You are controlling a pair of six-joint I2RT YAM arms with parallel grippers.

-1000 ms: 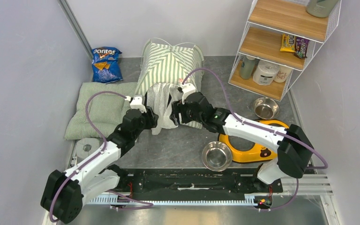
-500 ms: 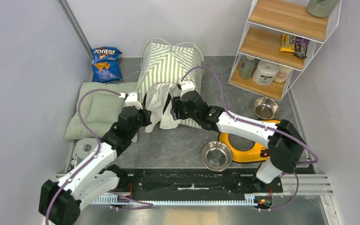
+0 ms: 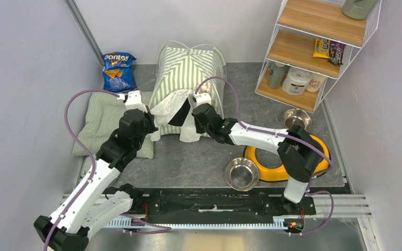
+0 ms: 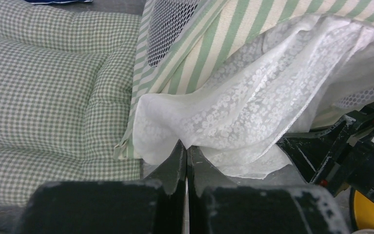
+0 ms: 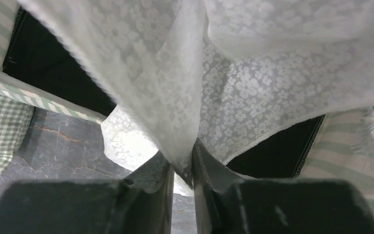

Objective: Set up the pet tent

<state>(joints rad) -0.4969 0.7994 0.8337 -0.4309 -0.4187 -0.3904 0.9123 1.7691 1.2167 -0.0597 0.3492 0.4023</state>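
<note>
The pet tent (image 3: 188, 70), green-and-white striped with thin poles, stands at the back middle of the floor. Its white lace door curtain (image 3: 174, 109) hangs at the front, drawn apart over a dark opening. My left gripper (image 3: 152, 124) sits at the curtain's left lower corner, shut on the lace edge (image 4: 233, 107), fingertips (image 4: 180, 148) pressed together. My right gripper (image 3: 194, 119) is at the curtain's right side. In the right wrist view its fingers (image 5: 202, 165) pinch a hanging fold of lace (image 5: 175, 97). Striped tent fabric (image 4: 209, 39) and a mesh panel (image 4: 168, 24) show above.
A pale green checked cushion (image 3: 110, 123) lies left of the tent, under my left arm. A Doritos bag (image 3: 119, 71) lies at the back left. A yellow bowl holder (image 3: 288, 164), two steel bowls (image 3: 242, 173) (image 3: 297, 120) and a wire shelf (image 3: 314, 47) stand on the right.
Both grippers have shut on the lace curtain. The left arm swung left and back, drawing its side of the curtain over the cushion's edge; the right gripper moved slightly down.
</note>
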